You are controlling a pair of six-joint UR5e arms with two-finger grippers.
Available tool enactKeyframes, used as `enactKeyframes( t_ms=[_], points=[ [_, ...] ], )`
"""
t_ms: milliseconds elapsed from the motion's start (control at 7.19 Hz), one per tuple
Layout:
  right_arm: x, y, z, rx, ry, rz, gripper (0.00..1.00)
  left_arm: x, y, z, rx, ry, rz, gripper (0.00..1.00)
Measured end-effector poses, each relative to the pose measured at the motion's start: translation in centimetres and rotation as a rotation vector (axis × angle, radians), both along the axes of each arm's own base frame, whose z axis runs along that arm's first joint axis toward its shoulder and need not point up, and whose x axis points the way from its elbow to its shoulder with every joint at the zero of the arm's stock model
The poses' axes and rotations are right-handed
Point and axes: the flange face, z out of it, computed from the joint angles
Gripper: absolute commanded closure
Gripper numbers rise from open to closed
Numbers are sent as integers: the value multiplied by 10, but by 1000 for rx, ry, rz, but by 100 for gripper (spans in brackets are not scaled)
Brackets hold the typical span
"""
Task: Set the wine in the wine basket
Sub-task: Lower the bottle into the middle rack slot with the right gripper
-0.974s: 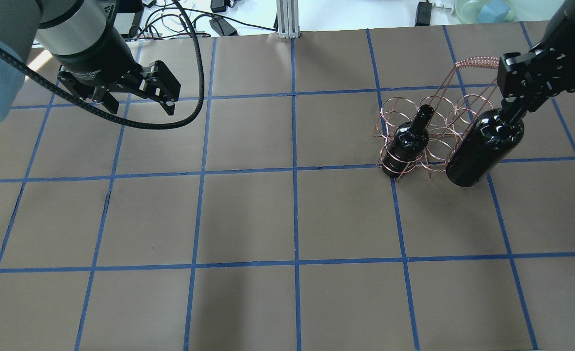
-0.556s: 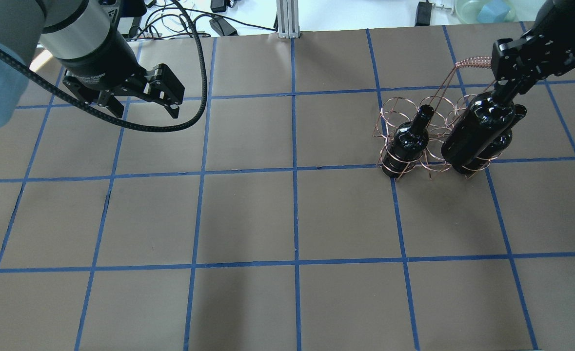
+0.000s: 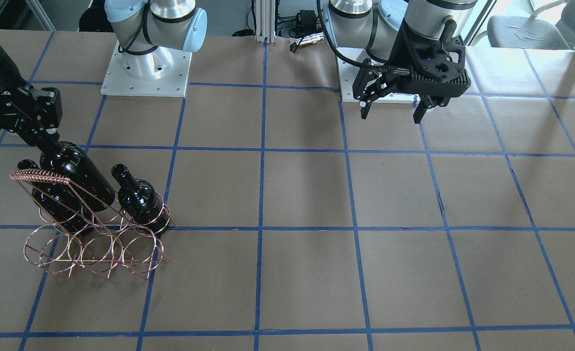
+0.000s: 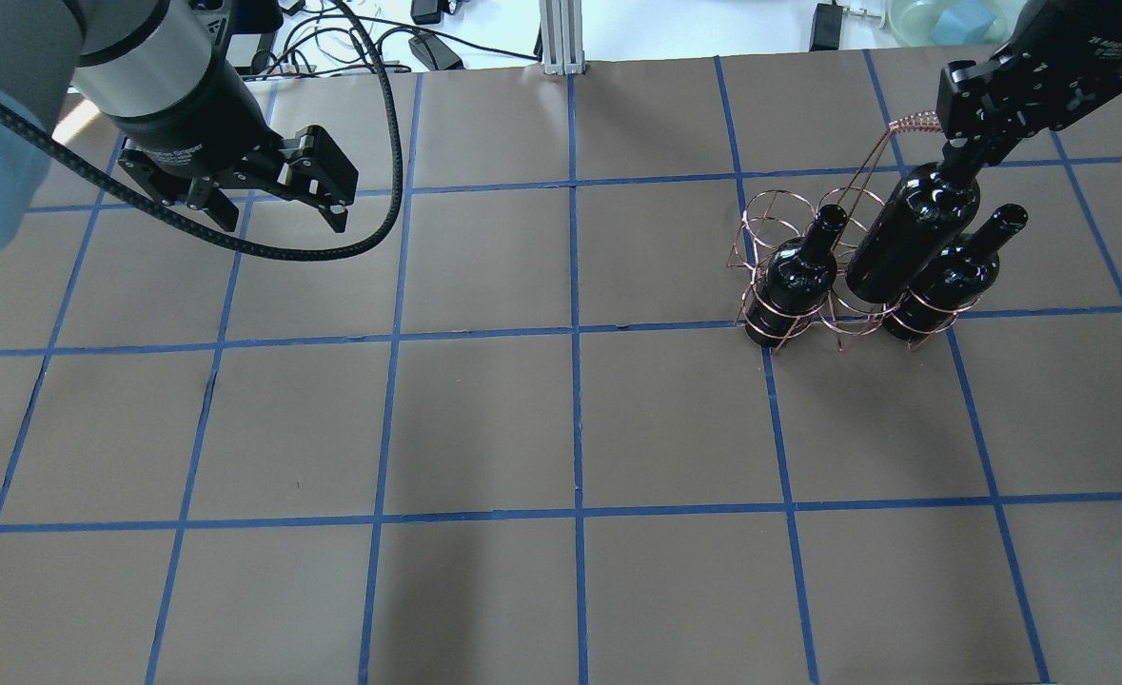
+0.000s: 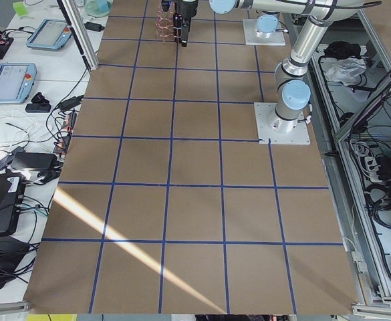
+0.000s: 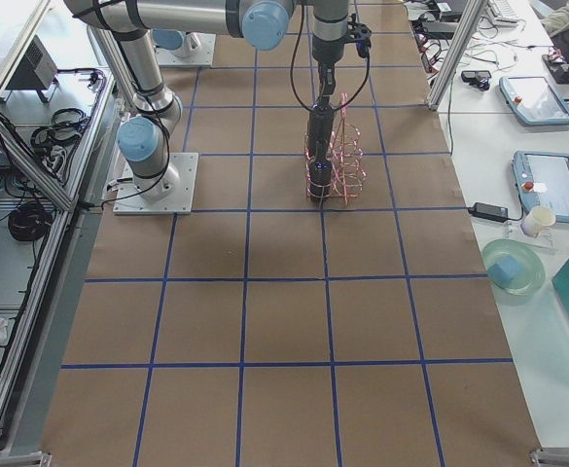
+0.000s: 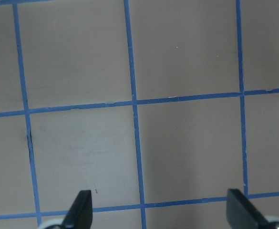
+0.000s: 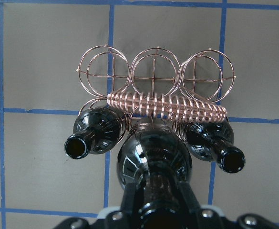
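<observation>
My right gripper [image 4: 966, 152] is shut on the neck of a near-black wine bottle [image 4: 911, 233] and holds it upright over the copper wire basket [image 4: 774, 215]. Its base is at the middle ring, between two other bottles, a left one [image 4: 800, 276] and a right one [image 4: 951, 276], that stand in the same row. I cannot tell whether the base is inside the ring. The right wrist view shows the held bottle [image 8: 153, 160] just before the braided handle [image 8: 168, 107]. My left gripper [image 4: 275, 198] is open and empty, far off at the table's left.
The basket's far row of three rings [image 8: 156, 71] holds nothing. In the front-facing view the basket [image 3: 92, 249] stands near the table's left edge, with the held bottle [image 3: 72, 178] behind the handle. Cables and a green bowl [image 4: 946, 19] lie beyond the far edge.
My right gripper has carried the bottle from the basket's right side leftwards and away to over the middle ring, which uncovered the right bottle. The left gripper has hardly moved.
</observation>
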Motion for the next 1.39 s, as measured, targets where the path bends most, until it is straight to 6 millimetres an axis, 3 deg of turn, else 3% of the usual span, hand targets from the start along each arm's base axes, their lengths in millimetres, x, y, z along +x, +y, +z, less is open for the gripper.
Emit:
enactKeyframes(
  t_ms=[1391],
  points=[
    [-8, -16, -23, 19, -23, -15, 96, 0, 3, 1, 1, -7, -1, 0]
  ],
)
